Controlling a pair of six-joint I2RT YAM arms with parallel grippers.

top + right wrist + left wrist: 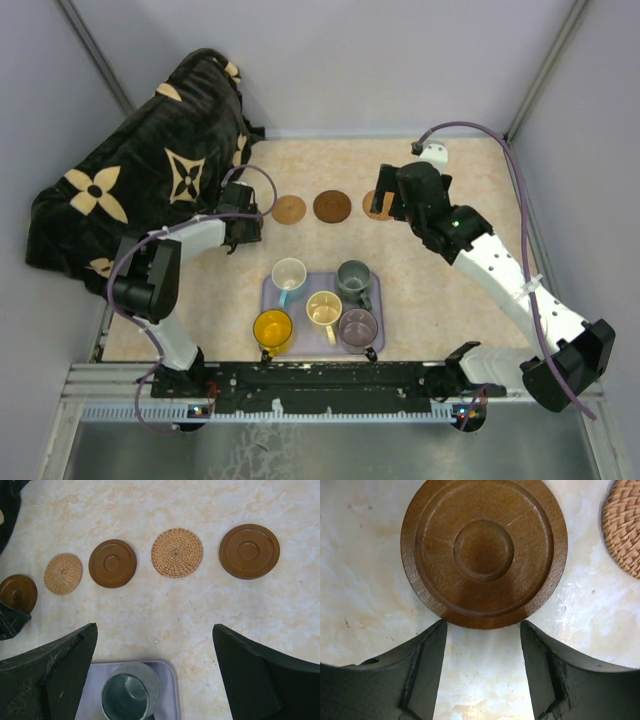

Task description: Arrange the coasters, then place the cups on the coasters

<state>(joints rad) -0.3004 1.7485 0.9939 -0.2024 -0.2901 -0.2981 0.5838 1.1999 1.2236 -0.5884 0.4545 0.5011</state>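
coasters [332, 206], five of them, lie in a gently curved row on the pale marbled desk [330, 165], all beyond the far edge of the lavender tray [318, 280]. a dark blanket [140, 180] with tan flower shapes is heaped off the tray's far left. the left arm [190, 240] reaches to a spot beyond the tray's far left corner. the right arm [500, 270] stretches past the tray's right side and, in the top view, covers the row's right end.

the left end effector [483, 630] has its fingers spread with only bare desk between them. their tips sit at the near rim of the first wooden coaster [484, 550]; i cannot tell whether they touch it. the right end effector [154, 630] hangs beyond the tray's far edge, fingers spread wide, gripping nothing.

all five cups stand upright on the tray, apart from the coasters:
- white cup [289, 274], far left
- grey-green cup [353, 278], far right
- cream cup [323, 309], middle
- yellow cup [272, 328], near left corner
- mauve cup [358, 326], near right

from the tray's left to its right, after the first wooden coaster, the row runs:
- first woven coaster [63, 573]
- middle wooden coaster [112, 563]
- second woven coaster [177, 552]
- last wooden coaster [249, 551]
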